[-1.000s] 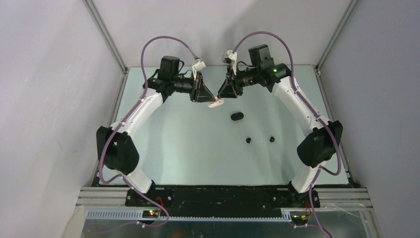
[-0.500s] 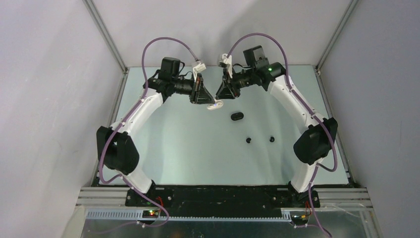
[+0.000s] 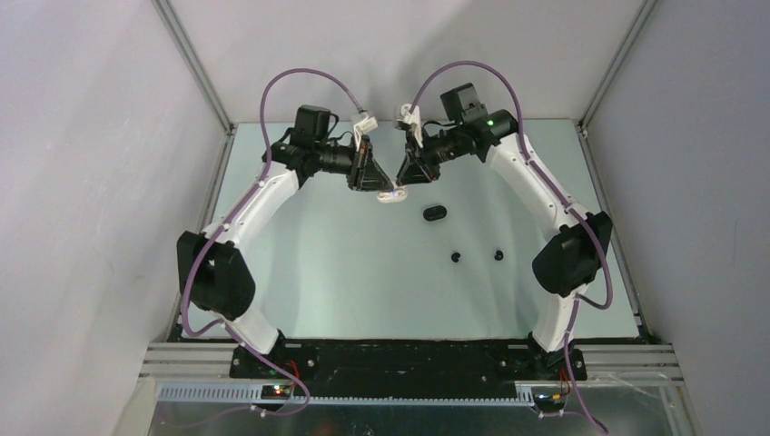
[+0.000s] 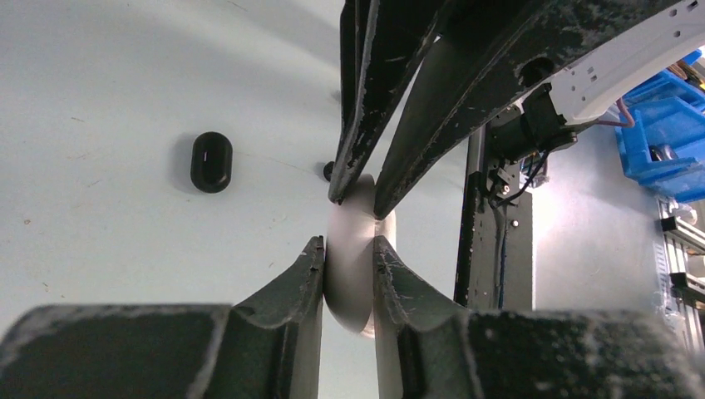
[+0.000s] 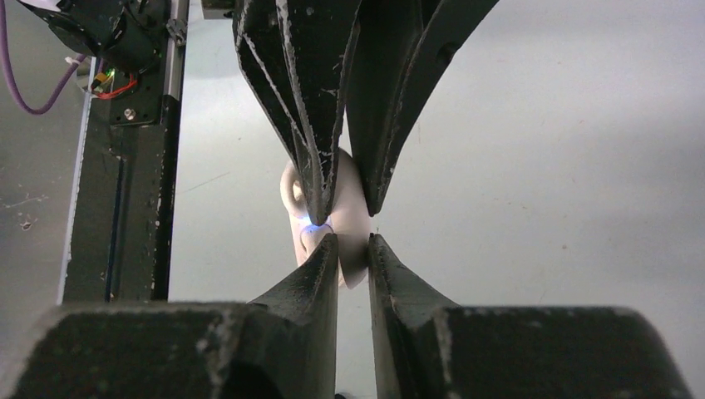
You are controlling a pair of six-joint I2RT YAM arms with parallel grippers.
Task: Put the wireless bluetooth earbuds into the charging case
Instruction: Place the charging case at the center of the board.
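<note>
Left gripper (image 4: pixel 347 246) and right gripper (image 5: pixel 352 242) both clamp the white charging case (image 4: pixel 348 293) over the table (image 3: pixel 363 272), apparently working its lid; next, the two black earbuds (image 3: pixel 457 257) need seating in the black case (image 3: pixel 435 213).

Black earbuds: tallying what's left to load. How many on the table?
2: one black earbud left, another right, on the near side of the black charging case. Others may be hidden.
</note>
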